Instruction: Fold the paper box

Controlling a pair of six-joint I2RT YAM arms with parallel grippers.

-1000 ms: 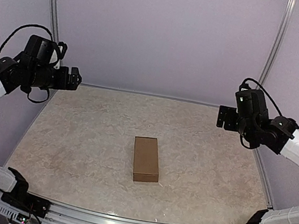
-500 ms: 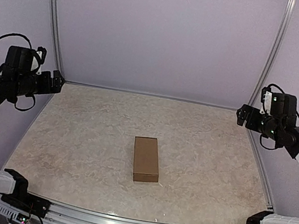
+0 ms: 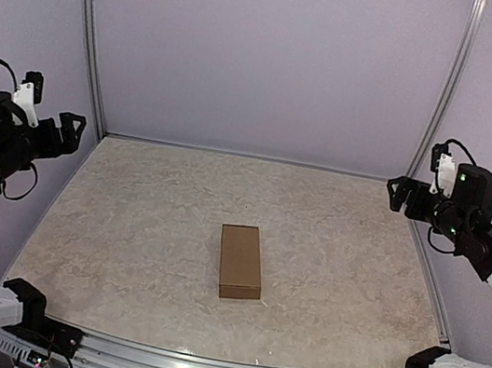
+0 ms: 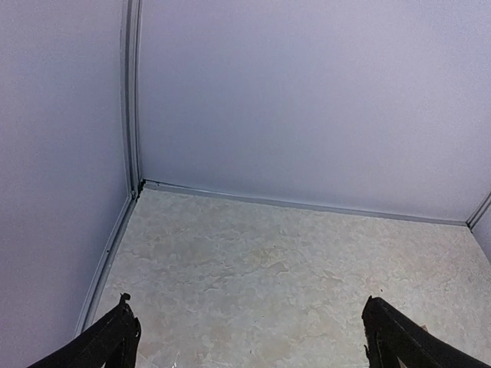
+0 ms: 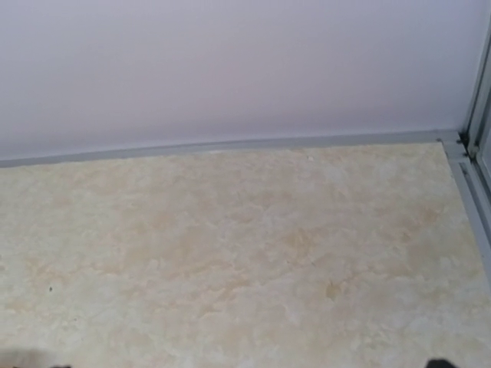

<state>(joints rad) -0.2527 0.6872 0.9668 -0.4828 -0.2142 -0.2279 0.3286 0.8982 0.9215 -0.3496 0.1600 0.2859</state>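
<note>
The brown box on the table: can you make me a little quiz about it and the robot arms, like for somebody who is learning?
1. True or false: the paper box lies folded shut on the table, and nothing touches it.
2. Where is the box? A) near the middle of the table; B) against the back wall; C) lifted up in the air.
3. Fill in the gap: the left fingers and the right fingers are both ____, holding nothing.

Key: 1 true; 2 A; 3 open.
</note>
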